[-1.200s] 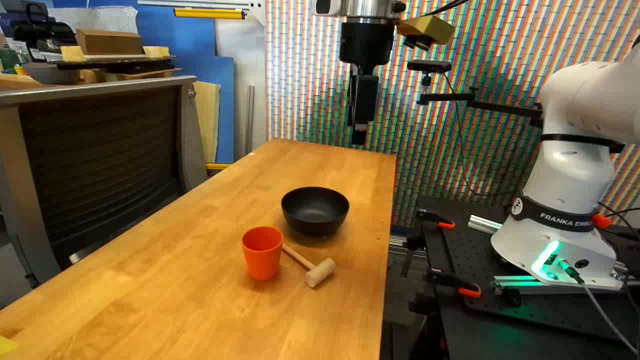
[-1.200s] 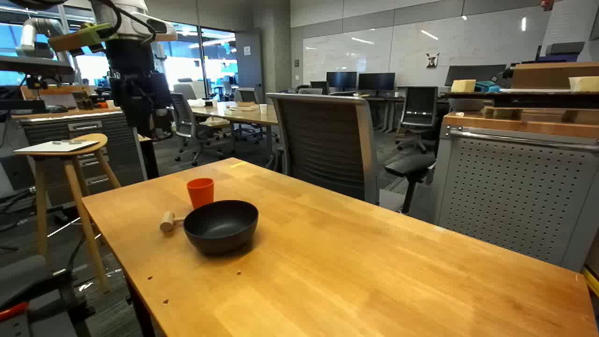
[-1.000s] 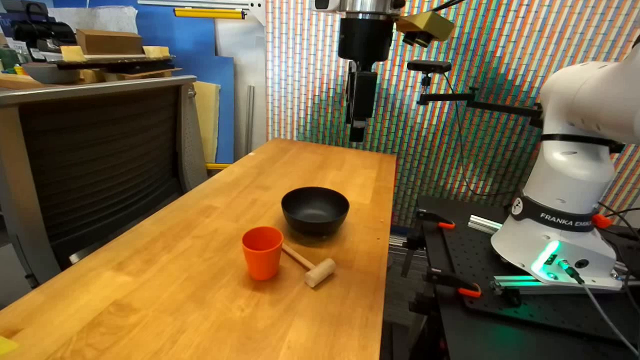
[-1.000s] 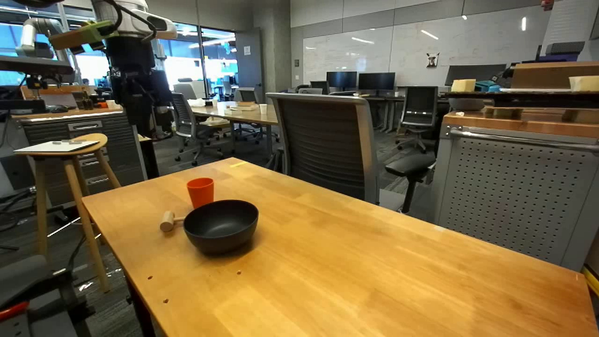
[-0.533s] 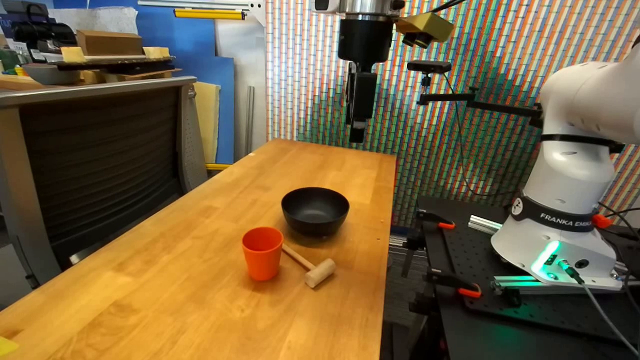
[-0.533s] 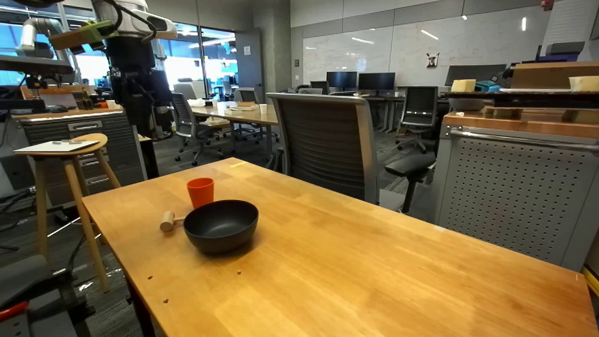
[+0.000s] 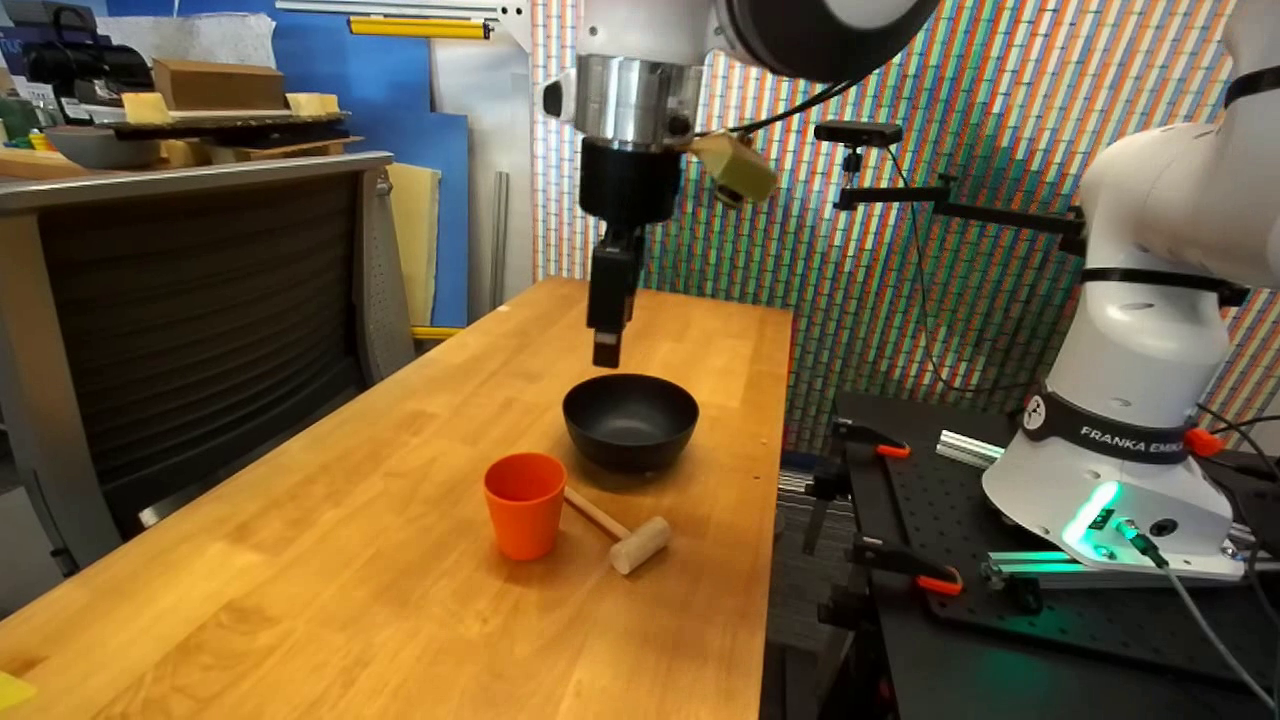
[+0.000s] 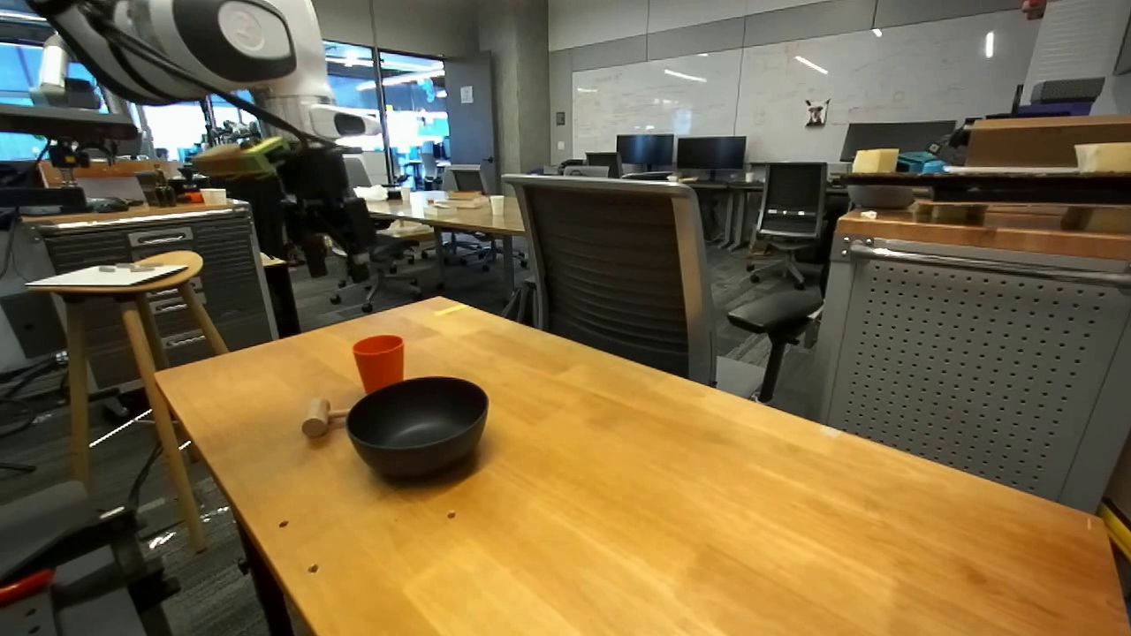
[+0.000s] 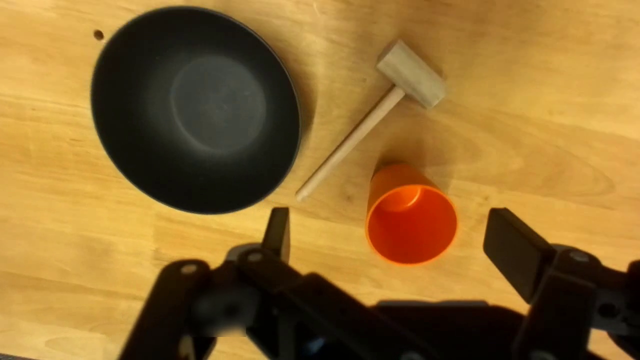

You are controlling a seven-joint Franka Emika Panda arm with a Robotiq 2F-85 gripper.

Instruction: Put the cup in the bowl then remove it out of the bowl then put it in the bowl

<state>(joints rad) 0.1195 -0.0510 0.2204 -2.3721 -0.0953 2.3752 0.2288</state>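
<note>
Hovering above table [image 7: 340,600], hand [image 9: 392,237] spread wide; cup [image 9: 412,225] upright near bowl [image 9: 217,102]

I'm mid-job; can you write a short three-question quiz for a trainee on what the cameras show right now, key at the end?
1. True or false: the orange-red round plastic cup stands outside the matte black round bowl.
2. In the wrist view, what runs between bowl and cup?
a) a metal spoon
b) a pale wooden mallet's handle
c) a blue cable
3. Fill in: the black two-fingered hand is ____ and holds nothing.

Key
1. True; it stands on the wooden tabletop.
2. b
3. Open
</note>
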